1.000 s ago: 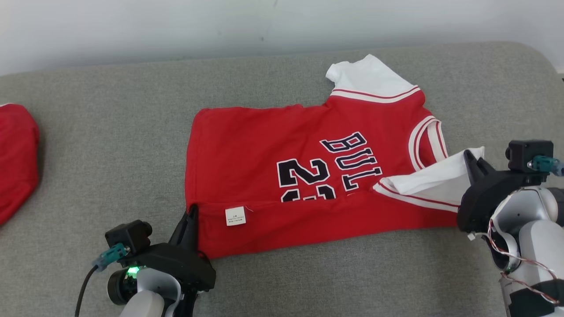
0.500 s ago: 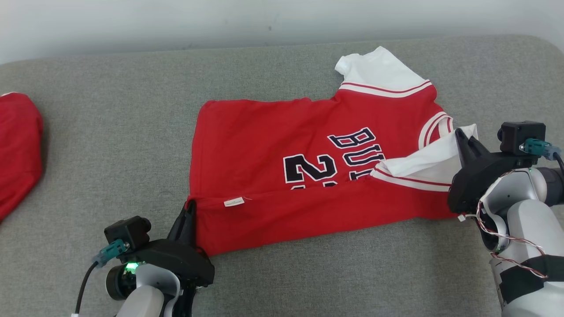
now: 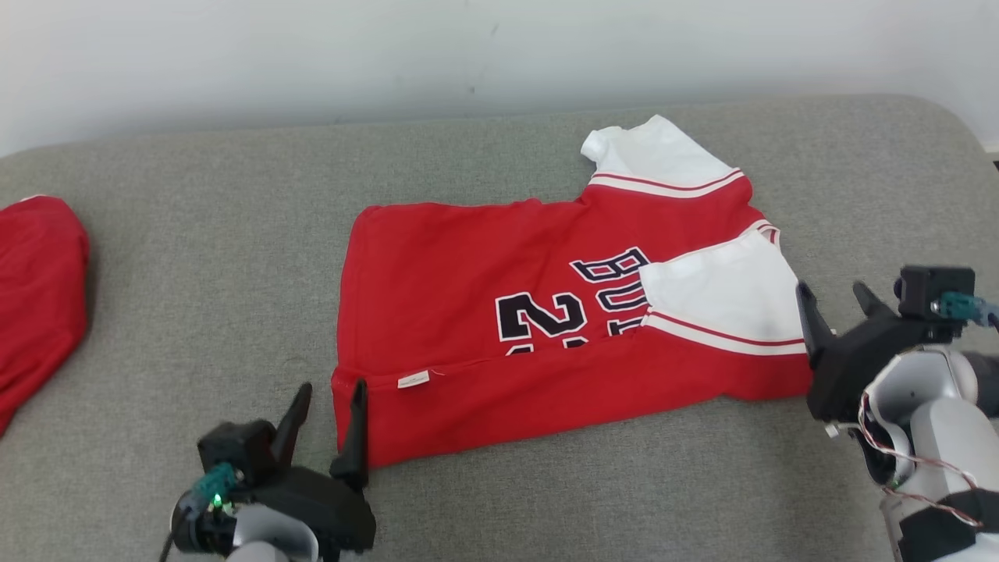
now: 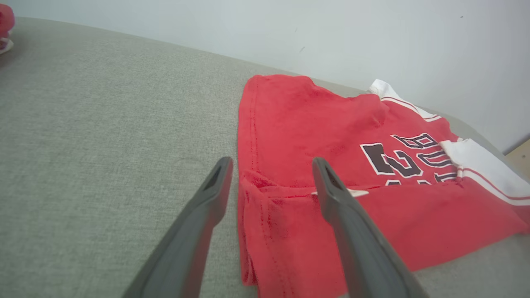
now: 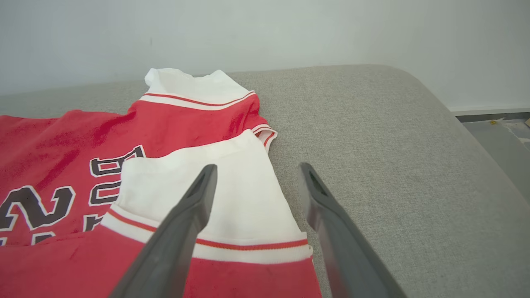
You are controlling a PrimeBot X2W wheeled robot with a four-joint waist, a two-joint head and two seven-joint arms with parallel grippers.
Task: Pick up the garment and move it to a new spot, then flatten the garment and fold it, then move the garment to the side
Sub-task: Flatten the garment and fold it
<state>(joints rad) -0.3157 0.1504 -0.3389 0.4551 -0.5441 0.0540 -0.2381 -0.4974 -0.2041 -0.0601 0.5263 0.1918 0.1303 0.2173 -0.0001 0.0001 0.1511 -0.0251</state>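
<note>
The garment (image 3: 484,297) is a red jersey with white sleeves and black lettering, lying flat on the grey cushion (image 3: 195,297) with its near edge folded over onto itself. One white sleeve (image 3: 722,300) lies folded across the lettering. My left gripper (image 3: 332,394) stands open at the garment's near left corner (image 4: 265,207), fingers apart with nothing between them. My right gripper (image 3: 835,300) stands open just beyond the folded sleeve's right edge (image 5: 248,194), holding nothing.
A second red cloth (image 3: 39,289) lies at the cushion's far left. A pale wall (image 3: 468,55) runs behind the cushion. The cushion's right end curves down to a floor strip (image 5: 497,136).
Both grippers have opened and let go of the garment. The folded near edge and the white sleeve have dropped flat onto the jersey. The camera has shifted slightly.
</note>
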